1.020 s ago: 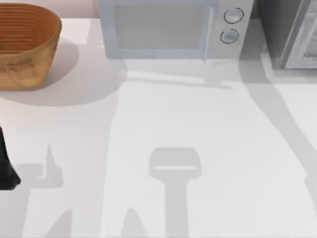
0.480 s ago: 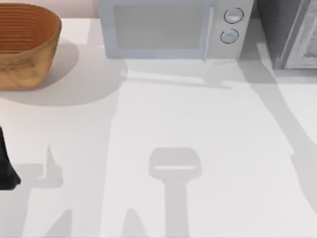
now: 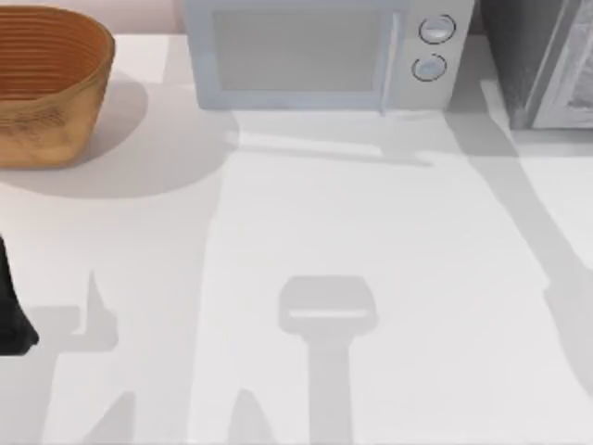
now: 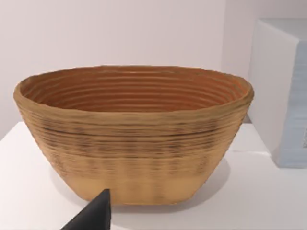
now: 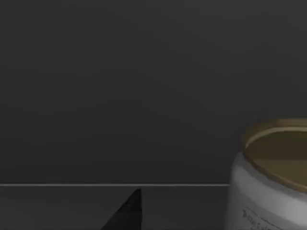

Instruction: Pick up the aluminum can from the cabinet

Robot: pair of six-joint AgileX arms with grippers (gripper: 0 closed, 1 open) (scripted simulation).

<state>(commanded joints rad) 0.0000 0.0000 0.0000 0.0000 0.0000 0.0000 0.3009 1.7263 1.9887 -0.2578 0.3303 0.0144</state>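
Left arm (image 3: 11, 311) parked at the worktop's (image 3: 389, 232) left edge, well in front of the woven basket (image 3: 46, 83); pincer spread impossible to tell. Beyond, microwave (image 3: 320, 51) just right of the basket. Aluminum can (image 5: 271, 177) standing inside the dark cabinet (image 5: 120, 86), close before the right pincer, grip likewise impossible to tell.

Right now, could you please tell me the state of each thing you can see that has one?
Basket: upright, nothing inside, on the table's far left.
Microwave: door shut.
Cabinet: at the table's far right; open.
Can: upright on a dark shelf.
Left gripper: at the table's left edge, facing the basket.
Right gripper: near the can, not touching it.
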